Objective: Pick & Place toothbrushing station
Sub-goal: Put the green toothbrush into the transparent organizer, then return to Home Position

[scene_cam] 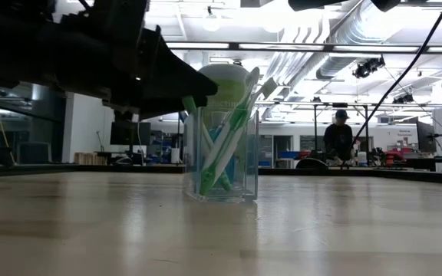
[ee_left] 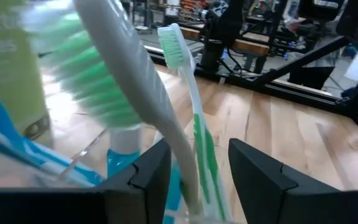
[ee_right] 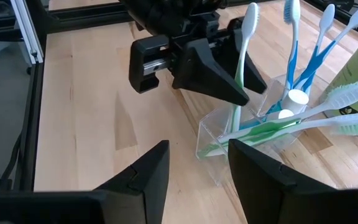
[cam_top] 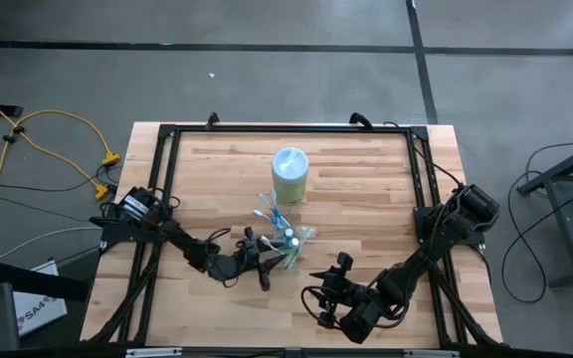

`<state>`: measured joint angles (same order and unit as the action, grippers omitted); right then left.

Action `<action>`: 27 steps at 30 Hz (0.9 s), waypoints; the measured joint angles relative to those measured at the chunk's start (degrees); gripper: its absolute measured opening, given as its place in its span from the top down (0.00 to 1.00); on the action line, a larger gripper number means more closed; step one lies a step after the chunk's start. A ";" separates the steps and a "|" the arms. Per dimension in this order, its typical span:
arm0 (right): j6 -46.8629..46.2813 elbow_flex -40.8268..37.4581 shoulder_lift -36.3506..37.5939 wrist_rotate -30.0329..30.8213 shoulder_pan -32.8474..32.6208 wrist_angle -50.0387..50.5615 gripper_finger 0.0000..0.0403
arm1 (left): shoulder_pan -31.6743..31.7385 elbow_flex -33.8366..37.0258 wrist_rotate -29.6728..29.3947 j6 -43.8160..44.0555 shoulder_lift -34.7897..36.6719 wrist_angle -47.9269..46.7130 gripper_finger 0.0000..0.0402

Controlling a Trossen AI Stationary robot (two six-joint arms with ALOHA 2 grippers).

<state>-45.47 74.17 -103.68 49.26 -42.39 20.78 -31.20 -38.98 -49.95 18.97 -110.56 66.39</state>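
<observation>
A small clear tumbler (cam_top: 290,245) stands on the wooden table near its middle, also in the low view (scene_cam: 221,180) and the right wrist view (ee_right: 219,134). It holds several blue-and-white (ee_right: 291,43) and green-and-white toothbrushes (ee_right: 272,127) and two white-capped toothpaste tubes (ee_right: 297,97). My left gripper (cam_top: 267,257) is open at the tumbler's left side. Its fingers stand on either side of a green-and-white brush (ee_left: 194,118). My right gripper (cam_top: 331,286) is open and empty, nearer the front edge, to the tumbler's right. My left gripper comes level from the table's left, at the height of the tumbler's rim, with one toothbrush handle (ee_left: 188,168) in the gap between its fingers. I cannot tell whether either finger touches a handle. The brushes stand slanting in the tumbler.
A pale green cylinder with a white lid (cam_top: 289,174) stands just beyond the tumbler. A black frame (cam_top: 286,127) runs around the table's edges. A person (scene_cam: 336,138) stands in the room behind. Bare wood lies to the left (ee_right: 98,124) and near side.
</observation>
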 joint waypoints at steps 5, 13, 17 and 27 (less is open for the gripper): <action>0.00 0.00 0.00 -0.40 0.01 0.00 0.61 | -3.59 0.00 -7.27 -2.23 0.00 -0.11 0.61; 0.00 0.00 0.00 -0.40 0.02 0.00 0.61 | -8.50 0.00 -16.25 -5.62 0.02 0.08 0.61; -1.19 0.00 0.00 -0.42 0.02 0.00 0.61 | -10.16 0.00 -22.40 -7.51 0.02 0.09 0.61; -2.75 -0.02 0.00 -1.61 0.02 0.00 0.61 | -13.37 0.00 -25.58 -8.01 0.02 0.09 0.61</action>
<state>-48.23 74.15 -103.68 47.65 -42.37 20.78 -44.58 -38.98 -75.54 10.96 -110.54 66.48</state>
